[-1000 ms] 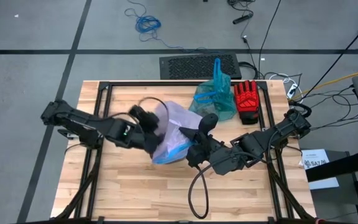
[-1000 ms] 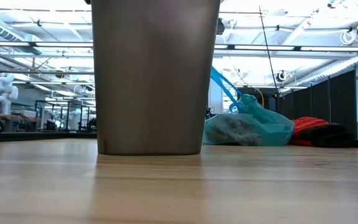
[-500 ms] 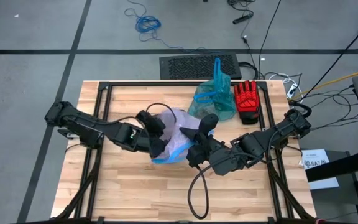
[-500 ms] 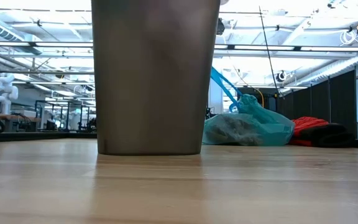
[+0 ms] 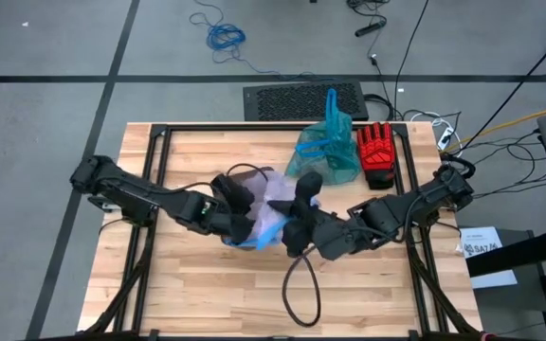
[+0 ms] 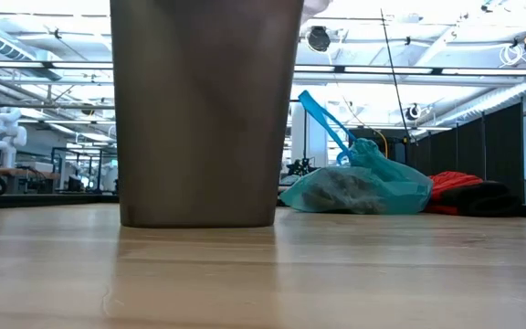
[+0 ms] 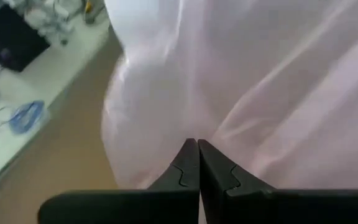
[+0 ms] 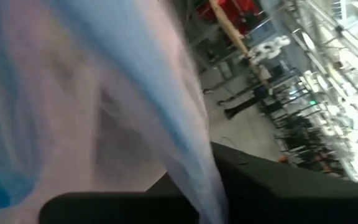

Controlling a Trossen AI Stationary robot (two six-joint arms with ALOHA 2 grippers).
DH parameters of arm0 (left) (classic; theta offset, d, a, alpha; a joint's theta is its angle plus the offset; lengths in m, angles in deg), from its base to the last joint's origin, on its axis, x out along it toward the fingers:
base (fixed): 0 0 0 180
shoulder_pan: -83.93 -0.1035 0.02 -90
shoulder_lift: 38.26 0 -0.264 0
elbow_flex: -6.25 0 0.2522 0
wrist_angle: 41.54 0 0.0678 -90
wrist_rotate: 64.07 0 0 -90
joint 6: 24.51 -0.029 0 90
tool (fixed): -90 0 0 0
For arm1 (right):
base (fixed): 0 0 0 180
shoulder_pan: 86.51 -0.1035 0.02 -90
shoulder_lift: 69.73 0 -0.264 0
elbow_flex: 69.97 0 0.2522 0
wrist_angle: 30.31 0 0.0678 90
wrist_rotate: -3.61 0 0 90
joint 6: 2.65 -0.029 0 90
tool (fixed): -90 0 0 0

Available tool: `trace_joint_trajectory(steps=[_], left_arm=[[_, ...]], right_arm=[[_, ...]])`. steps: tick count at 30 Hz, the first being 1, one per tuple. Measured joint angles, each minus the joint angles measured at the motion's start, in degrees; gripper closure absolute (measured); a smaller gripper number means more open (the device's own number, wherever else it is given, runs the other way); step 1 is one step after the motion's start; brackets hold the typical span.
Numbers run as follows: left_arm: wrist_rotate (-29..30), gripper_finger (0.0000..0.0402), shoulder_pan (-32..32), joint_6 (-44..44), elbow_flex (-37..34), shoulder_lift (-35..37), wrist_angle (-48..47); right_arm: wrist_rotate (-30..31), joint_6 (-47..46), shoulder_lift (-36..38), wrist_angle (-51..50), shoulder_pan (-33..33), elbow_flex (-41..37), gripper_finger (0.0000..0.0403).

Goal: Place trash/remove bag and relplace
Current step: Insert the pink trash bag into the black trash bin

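Note:
A pale pink translucent bag (image 5: 271,201) with a blue edge (image 5: 254,239) is draped over the grey bin (image 6: 204,110) at mid-table. My left gripper (image 5: 242,225) is shut on its left side and my right gripper (image 5: 290,225) on its right. The teal-green bag (image 5: 325,152) lies on its side at the far edge, its loop handles pointing away. Brown trash (image 6: 341,187) shows through its film. My left gripper pinches the pink bag's film (image 7: 197,134) between its shut fingertips (image 7: 188,165). Creases fan out from the tips, so the film is drawn taut there. It comes from the table's left, slanting down. My right gripper is at the bag's blue-edged rim (image 8: 191,155), coming nearly level from the table's right. The film lies over the fingers and hides the place of contact. The rim runs taut down toward them.
A red glove (image 5: 377,156) lies right of the teal-green bag. A black cable loop (image 5: 301,298) hangs from the right arm toward the near edge. Bare wood lies at the near left (image 5: 159,284).
My left gripper has sunk and gone toward the table's right, tipping further down. The pink bag, spread wide a second ago, has drawn in and come lower between the two grippers. The bin has slid a little toward the table's left.

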Motion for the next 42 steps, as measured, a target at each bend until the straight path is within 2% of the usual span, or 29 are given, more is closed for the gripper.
trace_joint_trajectory(steps=[8,17,21,27,29,31,35,39,42], left_arm=[[4.67,0.0402,5.55,-3.41,4.7,5.37,-0.26],[8.55,0.0402,8.92,-3.25,5.18,9.54,-2.03],[13.03,0.0402,10.08,-2.9,5.18,9.59,-3.36],[14.03,0.0402,6.71,7.48,3.69,8.92,-14.73],[12.93,0.0402,5.33,6.07,3.28,8.12,-13.64],[11.13,0.0402,3.71,0.15,3.28,7.78,-8.96],[3.35,0.0402,-0.02,-12.48,3.32,7.69,-0.39],[-1.28,0.0402,-3.7,-14.94,3.32,7.71,-0.61],[-5.96,0.0402,-4.96,-15.51,1.25,7.73,2.77]], right_arm=[[-4.78,-1.65,0.0,-0.59,3.32,0.0,0.0403],[-18.01,-0.35,-0.55,1.46,7.36,-0.02,0.0403],[-24.44,2.19,-1.1,3.46,8.94,-0.02,0.0403],[-27.87,6.49,-1.16,4.85,9.25,-0.02,0.0403],[-27.97,7.76,-1.2,5.49,8.99,-0.02,0.0403],[-28.65,8.87,-1.19,6.52,8.79,-0.02,0.0403],[-30.99,9.25,-1.18,6.33,8.68,-0.02,0.0403],[-31.01,9.41,-1.18,5.34,8.39,-0.02,0.0403],[-31.01,9.43,-1.18,4.4,8.31,-0.02,0.0403]])
